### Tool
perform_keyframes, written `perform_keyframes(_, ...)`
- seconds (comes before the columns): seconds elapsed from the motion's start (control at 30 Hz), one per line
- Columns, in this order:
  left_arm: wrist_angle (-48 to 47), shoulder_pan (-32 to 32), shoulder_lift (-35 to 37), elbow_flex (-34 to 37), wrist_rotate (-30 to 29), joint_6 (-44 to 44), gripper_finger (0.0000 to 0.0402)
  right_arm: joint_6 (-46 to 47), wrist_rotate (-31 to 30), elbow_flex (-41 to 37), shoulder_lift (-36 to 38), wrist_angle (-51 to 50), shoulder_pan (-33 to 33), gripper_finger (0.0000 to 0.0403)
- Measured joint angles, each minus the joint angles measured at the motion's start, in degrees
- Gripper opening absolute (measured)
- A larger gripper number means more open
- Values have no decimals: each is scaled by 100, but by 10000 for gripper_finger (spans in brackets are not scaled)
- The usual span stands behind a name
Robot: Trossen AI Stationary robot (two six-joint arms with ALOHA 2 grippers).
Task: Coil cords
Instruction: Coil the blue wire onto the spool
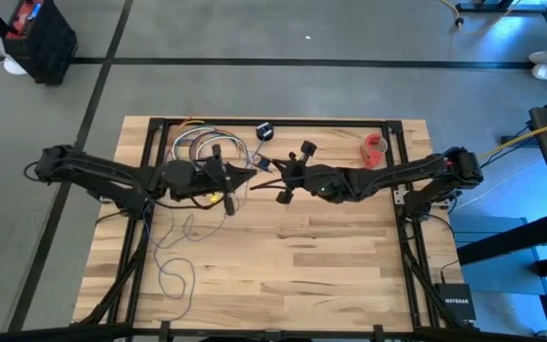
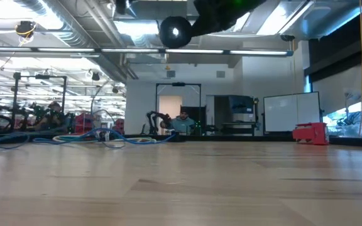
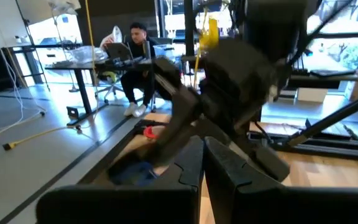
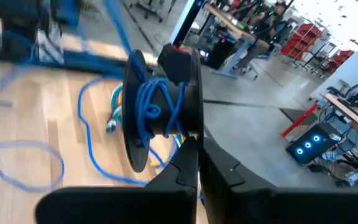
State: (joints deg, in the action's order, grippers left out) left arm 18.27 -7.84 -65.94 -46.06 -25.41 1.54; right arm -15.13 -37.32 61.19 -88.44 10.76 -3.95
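— Where is the cord (image 1: 174,256) now?

— One thin blue cord, pictured trailing in loose loops across the near-left of the bench (image 1: 302,275), its far end wound around a black spool (image 4: 160,106) that I grip in my right claw (image 4: 199,163), fingers clamped on the spool's edge. The spool's axis lies roughly level, its two discs on edge.

— And your arms?

— Both reach in high toward the middle of the bench, nearly meeting. My left claw (image 3: 202,163) is pressed shut, fingers together, with nothing visible between them, just beside the bundle of coloured wires (image 1: 202,147).

— Anything else out there?

— One separate black disc (image 1: 265,131) at the far edge, one red object (image 1: 375,148) to its right.
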Motion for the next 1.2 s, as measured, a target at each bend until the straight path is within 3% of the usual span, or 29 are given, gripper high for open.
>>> perform_keyframes(0.4,434,-4,-888,0,-2,-72,5,-23,72,0,118,1008,-12,8)
perform_keyframes(0.8,372,2,-934,-13,-8,-71,5,116,681,-13,1002,947,-24,8)
perform_keyframes(1.2,-34,54,-1138,20,8,-98,5,175,767,13,1635,1039,-20,8)
